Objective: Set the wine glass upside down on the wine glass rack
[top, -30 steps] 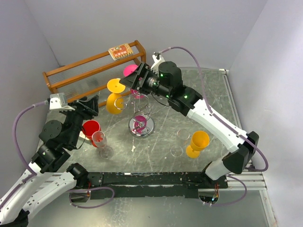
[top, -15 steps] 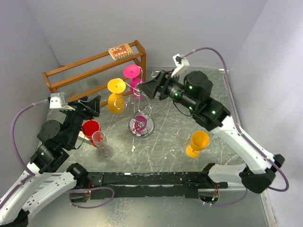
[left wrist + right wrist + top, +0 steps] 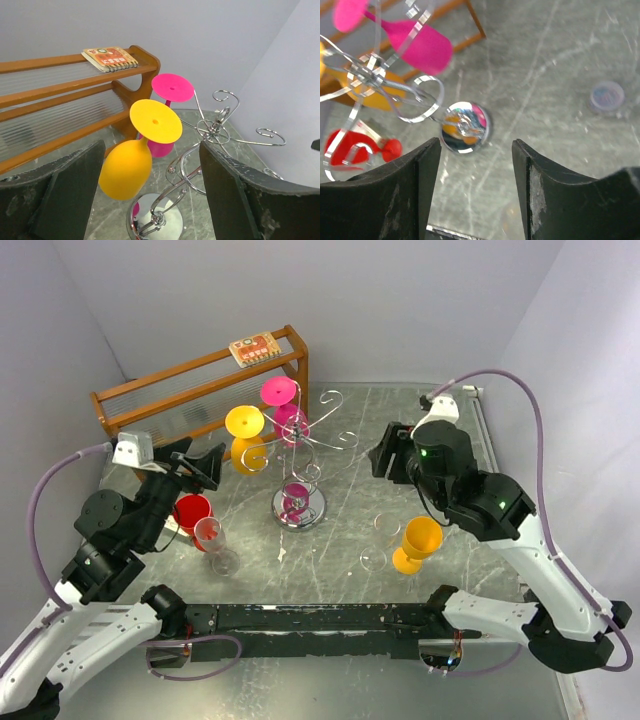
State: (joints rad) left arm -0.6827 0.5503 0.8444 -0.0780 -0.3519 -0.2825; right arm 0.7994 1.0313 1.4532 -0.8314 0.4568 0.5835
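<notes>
We see the wine glass rack (image 3: 315, 510) as polished wire on a mirror-chrome base. The yellow wine glass (image 3: 125, 170) and pink wine glass (image 3: 172, 87) look like smooth opaque plastic. The shelf rack (image 3: 60, 90) is varnished wood, and the counter (image 3: 420, 430) is grey, marbled and faintly glossy.

You get bright, even light, soft shadows, mild sheen on the worktop (image 3: 400, 405); your right wrist view is blurred, the wine glass rack (image 3: 466, 126) smeared.

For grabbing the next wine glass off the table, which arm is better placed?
Probably right: the right tool, open and empty, hangs near the upright yellow wine glass; the left tool faces the wine glass rack.
</notes>
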